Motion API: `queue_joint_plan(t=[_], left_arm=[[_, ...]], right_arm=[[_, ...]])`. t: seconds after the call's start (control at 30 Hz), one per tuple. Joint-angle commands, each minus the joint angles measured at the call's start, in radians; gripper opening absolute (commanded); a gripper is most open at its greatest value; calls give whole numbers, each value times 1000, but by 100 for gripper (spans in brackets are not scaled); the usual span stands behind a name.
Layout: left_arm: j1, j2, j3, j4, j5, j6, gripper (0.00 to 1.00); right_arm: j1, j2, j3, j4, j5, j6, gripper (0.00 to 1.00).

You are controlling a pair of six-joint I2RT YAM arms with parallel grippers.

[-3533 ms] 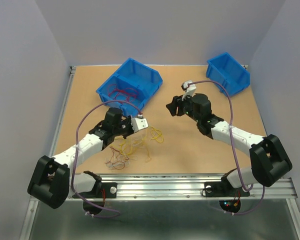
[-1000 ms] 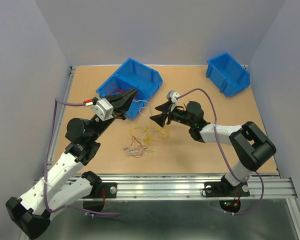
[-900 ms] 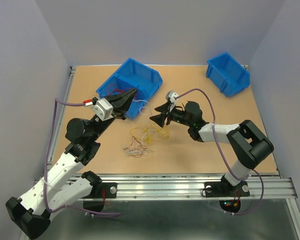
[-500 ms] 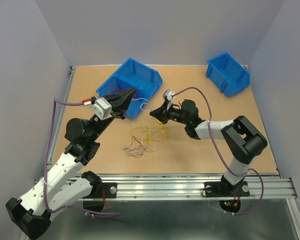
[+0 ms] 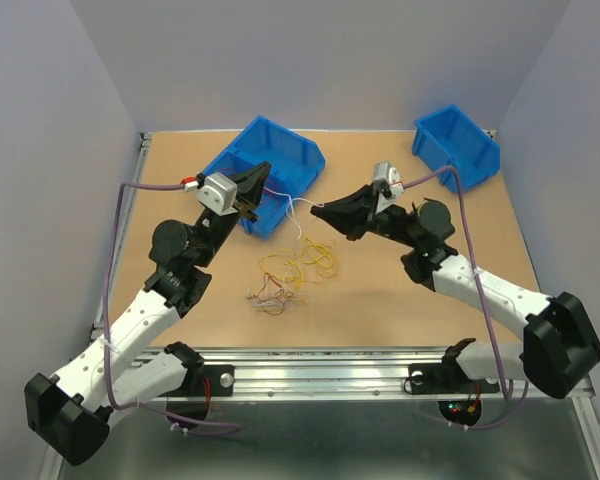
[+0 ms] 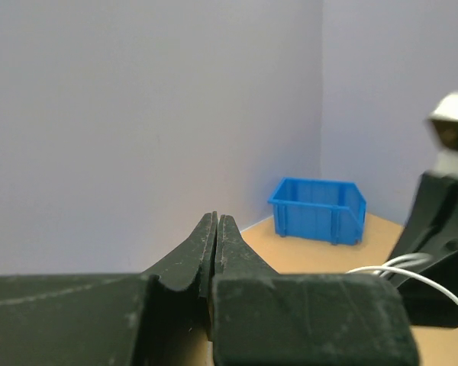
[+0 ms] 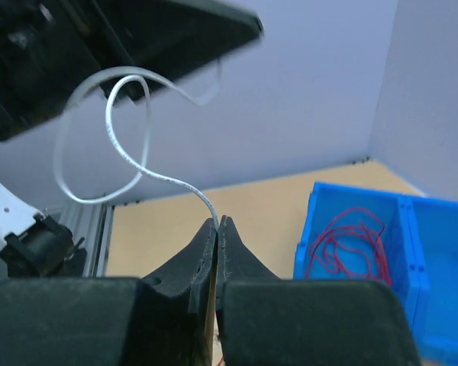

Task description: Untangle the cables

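Pinching a white cable [image 7: 111,126], the closed right pincer [image 7: 216,221] could lose it if the shut left pincer [image 6: 216,221], at ten o'clock, tugs.

Divided blue bin [image 5: 292,152] near left gripper [image 5: 266,168]

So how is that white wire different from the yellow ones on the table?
The white wire hangs in the air, pinched in the right hand; the yellow wires lie on the table, with no hand on them. The white wire is one strand, while the yellow wires are several tangled loops. Both are thin and curly.
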Motion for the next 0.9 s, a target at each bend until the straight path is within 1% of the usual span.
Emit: queue_joint_plan(t=[0.0,0.13,0.17,0.23,0.27,0.3,0.4,0.43,0.47,0.53,0.57,0.63,0.73,0.8,0.83,0.87], left_arm=[[7,60,-1,73,-39,-1,0],[7,134,15,86,-74,15,0],[7,151,33,86,-100,25,0],[7,205,56,77,-125,41,0],[8,223,80,74,-169,52,0],[13,258,94,68,-188,54,0],[37,324,169,28,-251,39,0],[59,364,186,17,-250,22,0],[106,383,211,10,-208,-3,0],[167,433,226,10,-144,-78,0],[218,450,244,11,-66,-96,0],[243,496,269,10,-20,-121,0],[258,565,303,-3,-18,-104,0],[263,604,367,-24,-35,-80,0],[263,648,390,-47,-41,-68,0],[266,676,448,-61,-55,-37,0]], right_arm=[[8,-65,0,29,65,27,0],[8,-32,64,-10,165,-22,0],[5,-15,101,-19,220,-32,1],[-11,49,142,-16,245,-22,1],[-25,75,193,-16,245,12,1],[-48,132,227,-16,233,27,1],[-82,214,369,-16,167,69,1],[-88,234,403,-19,159,76,1],[-91,272,443,-20,147,95,1],[-100,298,543,-31,138,115,1],[-102,319,573,-45,131,128,1],[-102,335,658,-62,127,132,1],[-105,366,744,-111,157,124,1],[-120,410,788,-132,167,136,1],[-127,428,808,-134,164,150,1],[-143,483,856,-132,153,180,1]])
